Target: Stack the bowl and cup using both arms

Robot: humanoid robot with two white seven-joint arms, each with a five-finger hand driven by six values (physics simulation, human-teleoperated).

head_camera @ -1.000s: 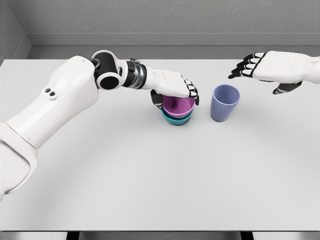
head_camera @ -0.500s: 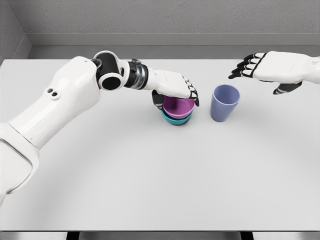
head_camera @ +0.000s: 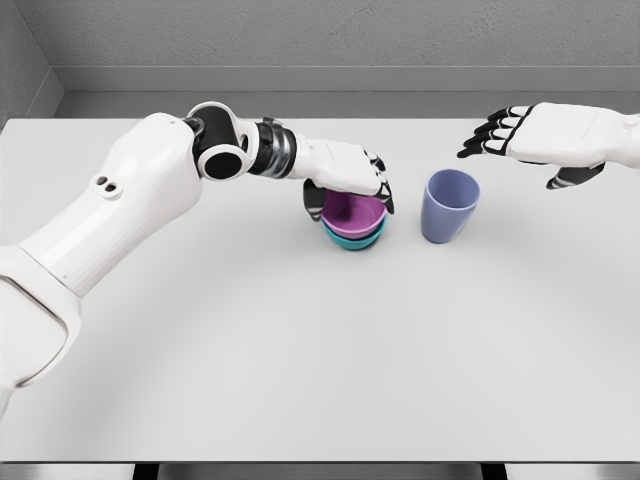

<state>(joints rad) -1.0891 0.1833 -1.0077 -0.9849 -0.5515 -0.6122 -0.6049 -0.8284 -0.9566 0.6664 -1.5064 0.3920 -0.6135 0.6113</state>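
Observation:
A purple bowl point(head_camera: 354, 212) sits nested inside a teal bowl point(head_camera: 352, 239) near the middle of the white table point(head_camera: 300, 350). My left hand point(head_camera: 348, 185) lies over the purple bowl's far rim, thumb on its left side and fingers point(head_camera: 384, 190) curled over its right edge, holding it. A lavender cup point(head_camera: 448, 205) stands upright just right of the bowls. My right hand point(head_camera: 520, 140) hovers above and to the right of the cup, fingers spread, holding nothing.
A grey wall runs behind the table's far edge point(head_camera: 320, 120). My left arm point(head_camera: 130, 200) stretches across the table's left half. The near front of the table point(head_camera: 320, 462) shows its edge.
My left hand has barely moved over the purple bowl. The purple bowl has shifted slightly left; the teal bowl, cup and right hand stay where they were.

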